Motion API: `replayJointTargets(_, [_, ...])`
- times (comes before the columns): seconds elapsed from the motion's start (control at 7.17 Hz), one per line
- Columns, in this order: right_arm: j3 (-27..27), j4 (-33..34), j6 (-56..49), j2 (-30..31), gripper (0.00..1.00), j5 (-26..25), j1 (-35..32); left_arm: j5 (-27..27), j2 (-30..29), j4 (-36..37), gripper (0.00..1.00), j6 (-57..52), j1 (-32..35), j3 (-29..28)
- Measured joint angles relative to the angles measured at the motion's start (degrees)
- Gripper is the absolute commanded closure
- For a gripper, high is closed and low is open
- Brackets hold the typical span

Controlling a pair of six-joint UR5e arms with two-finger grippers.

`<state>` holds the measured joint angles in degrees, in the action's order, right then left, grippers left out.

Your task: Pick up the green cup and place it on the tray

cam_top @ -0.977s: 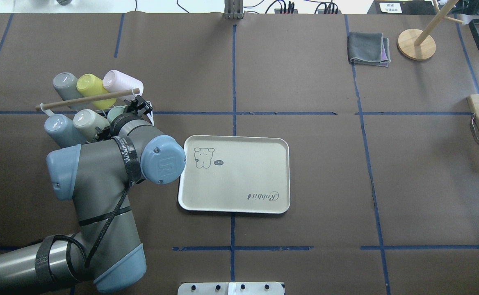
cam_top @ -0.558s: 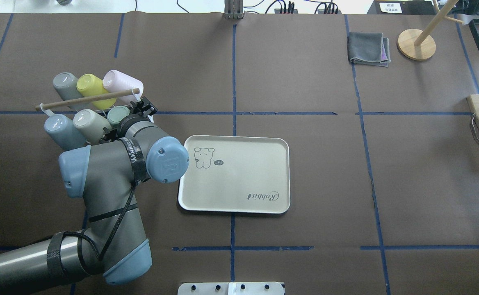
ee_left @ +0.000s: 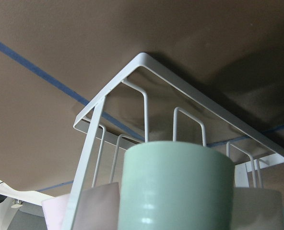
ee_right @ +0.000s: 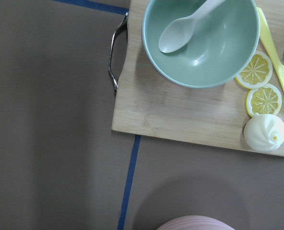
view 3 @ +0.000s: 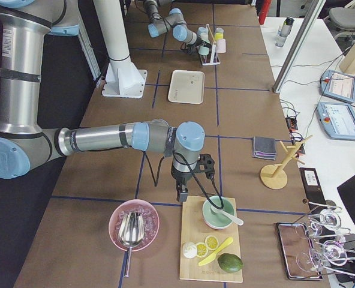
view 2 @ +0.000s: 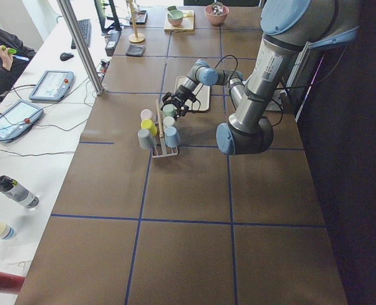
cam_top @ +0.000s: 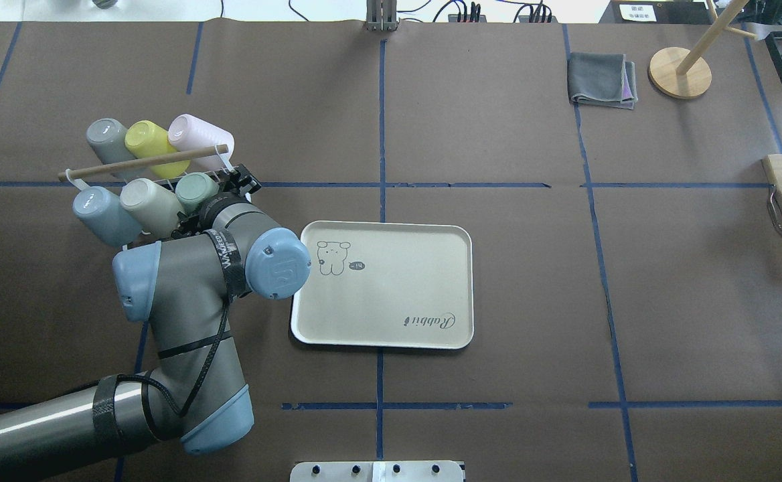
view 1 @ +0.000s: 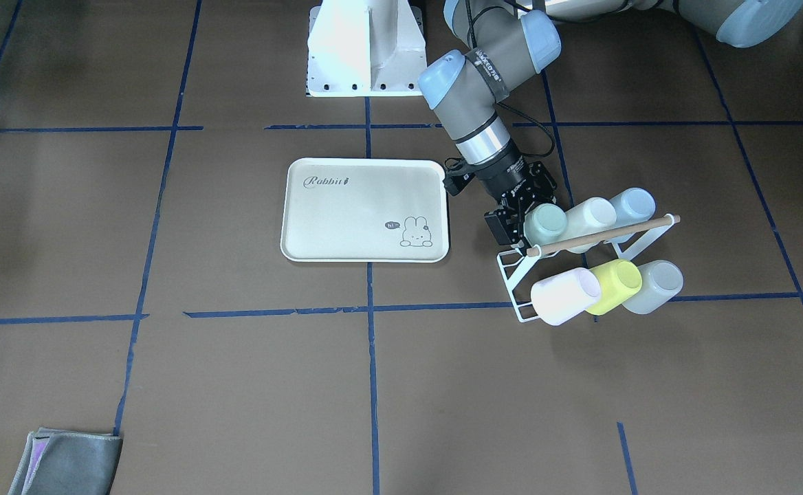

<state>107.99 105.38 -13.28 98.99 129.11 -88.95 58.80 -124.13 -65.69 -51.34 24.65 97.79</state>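
The green cup (cam_top: 197, 189) lies tilted in the near row of a white wire cup rack (view 1: 511, 271), at the end closest to the tray. My left gripper (view 1: 522, 213) reaches in from the tray side with its jaws on either side of this cup and is open. In the left wrist view the green cup (ee_left: 175, 187) fills the lower middle, with the rack's wire hoops (ee_left: 180, 91) beyond it. The cream tray (cam_top: 384, 335) lies flat just right of the rack with nothing on it. My right gripper (view 3: 182, 195) hangs by a cutting board far off; it is open.
The rack also holds cream (cam_top: 146, 201), blue (cam_top: 100, 213), grey (cam_top: 106, 137), yellow-green (cam_top: 150, 142) and pink (cam_top: 193, 132) cups under a wooden rod (cam_top: 143, 163). A grey towel (cam_top: 602, 79) and wooden stand (cam_top: 680, 72) lie far right. The cutting board (ee_right: 180, 110) carries a green bowl (ee_right: 199, 52).
The left arm has moved mainly down, lowering the gripper toward the green cup, so more of the green cup shows. The tray and other cups have not moved.
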Motion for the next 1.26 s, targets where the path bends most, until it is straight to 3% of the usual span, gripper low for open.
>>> replayJointTargets(0.14, [0.0,0.0,0.0,0.0,0.0,0.0,0.0,0.0,0.1,-0.8,0.0,0.5,-0.3,-0.8])
replayJointTargets(0.42, [-0.1,0.0,0.0,0.0,0.0,0.0,0.0,0.0,0.3,-1.3,0.11,1.3,-0.6,-1.6])
replayJointTargets(0.7, [-0.2,0.0,0.0,0.0,0.0,0.0,0.0,-1.8,0.3,-1.3,0.33,1.5,-1.1,-1.8])
replayJointTargets(1.26, [-0.2,0.0,0.0,0.0,0.0,0.0,0.0,-3.2,0.3,-1.2,0.34,1.0,-1.4,-0.9])
